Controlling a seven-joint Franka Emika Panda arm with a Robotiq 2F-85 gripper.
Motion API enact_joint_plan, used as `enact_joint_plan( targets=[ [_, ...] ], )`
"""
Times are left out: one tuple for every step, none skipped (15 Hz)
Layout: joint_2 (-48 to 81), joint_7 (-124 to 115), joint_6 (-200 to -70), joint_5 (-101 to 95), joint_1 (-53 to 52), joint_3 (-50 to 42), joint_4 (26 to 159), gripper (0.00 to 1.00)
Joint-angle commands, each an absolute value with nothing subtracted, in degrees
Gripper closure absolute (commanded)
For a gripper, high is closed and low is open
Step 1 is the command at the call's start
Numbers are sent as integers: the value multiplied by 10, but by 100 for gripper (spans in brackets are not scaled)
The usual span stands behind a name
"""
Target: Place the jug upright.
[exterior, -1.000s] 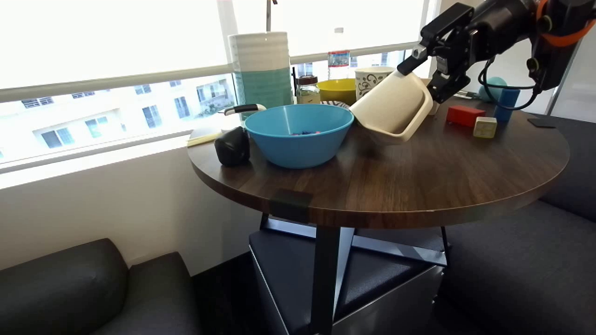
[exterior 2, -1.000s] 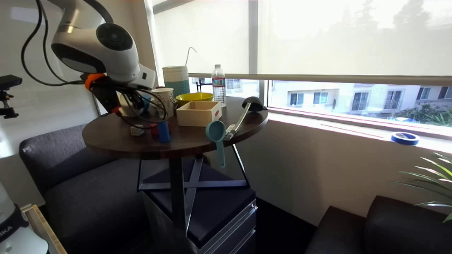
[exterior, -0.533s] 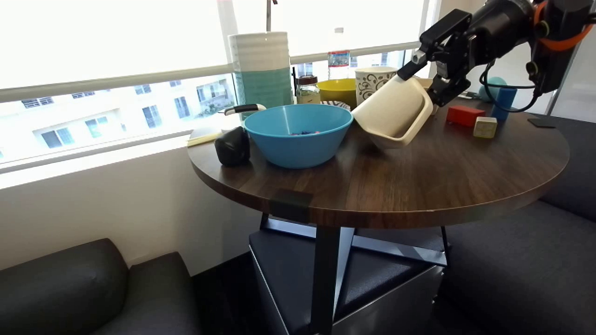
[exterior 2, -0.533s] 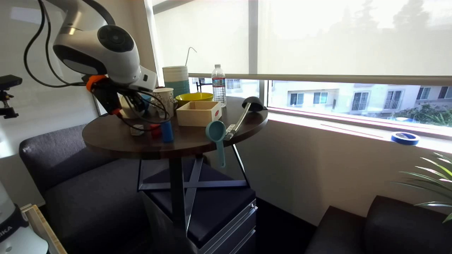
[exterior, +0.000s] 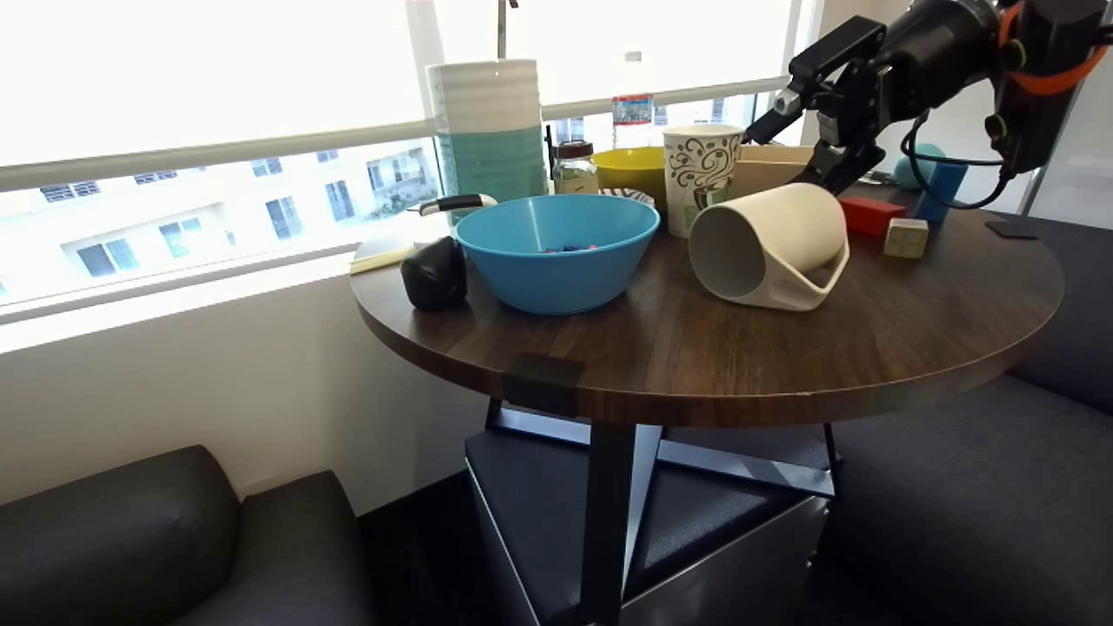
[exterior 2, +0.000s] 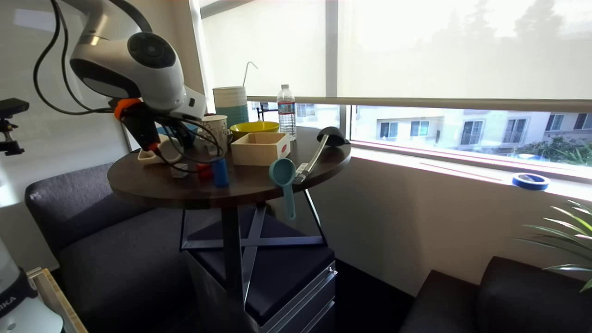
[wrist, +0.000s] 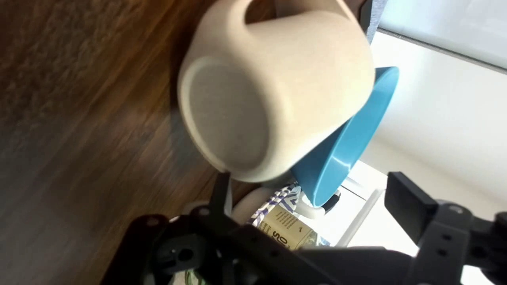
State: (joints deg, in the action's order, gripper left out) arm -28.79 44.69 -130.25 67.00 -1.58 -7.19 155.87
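The cream-white jug (exterior: 804,228) lies on its side on the table. Its mouth faces the blue bowl side and its loop handle (exterior: 822,283) rests low toward the front in an exterior view. My gripper (exterior: 793,158) is open just above and behind the jug's base end, with nothing between its fingers. In the wrist view the jug (wrist: 313,63) shows its round base, with the handle at the top. My gripper (wrist: 313,194) stands wide open there; one fingertip is close to the base rim, and I cannot tell whether it touches. Cables partly hide the jug (exterior 2: 147,157) in an exterior view.
The blue bowl (exterior: 556,261) stands beside the jug's mouth. The patterned mug (exterior: 696,169) stands just behind it. A red block (exterior: 872,216), a pale block (exterior: 906,238) and a blue cylinder (exterior: 943,189) lie near the base end. A wooden box (exterior 2: 259,152) stands farther off.
The gripper has opened and let go of the jug, which was held tilted between its fingers. The jug has dropped and rolled onto its side. The arm has barely moved.
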Motion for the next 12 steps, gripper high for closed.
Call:
enact_joint_plan(
  targets=[
    [-295,445,-1298,676,1,-59,1564,0],
    [-297,442,-1302,672,3,-56,1565,0],
    [-302,430,-1309,660,7,-48,1565,0],
    [-310,416,-1317,642,10,-36,1565,0],
    [-318,391,-1328,617,15,-19,1565,0],
    [-329,353,-1345,583,20,4,1565,0],
    [-340,304,-1359,541,24,26,1565,0],
    [-347,265,-1366,502,28,43,1564,0],
    [-358,223,-1363,465,45,72,1562,0],
    [-373,180,-1354,427,50,92,1559,0],
    [-387,144,-1341,393,60,112,1554,0],
    [-396,97,-1340,338,30,94,1551,0]
  ],
)
